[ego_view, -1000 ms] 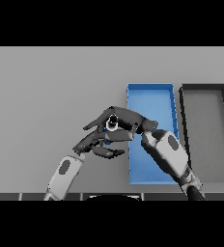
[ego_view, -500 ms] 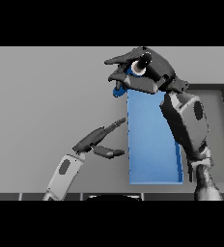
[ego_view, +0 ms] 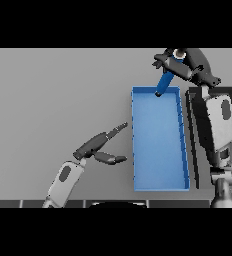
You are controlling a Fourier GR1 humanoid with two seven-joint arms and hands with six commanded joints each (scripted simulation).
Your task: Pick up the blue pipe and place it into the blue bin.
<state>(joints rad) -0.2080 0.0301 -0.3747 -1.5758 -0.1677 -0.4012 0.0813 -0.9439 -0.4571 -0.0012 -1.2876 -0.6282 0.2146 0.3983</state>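
Your right hand (ego_view: 184,64) grips the blue pipe (ego_view: 164,82) tilted over the blue bin (ego_view: 159,186)'s far rim; let go here and it may tip out onto the tabletop (ego_view: 53,95).

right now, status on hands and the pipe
Right hand shut on blue pipe, pipe tilted over the blue bin's far end. Left hand open, beside the bin. Nothing blocking the bin.
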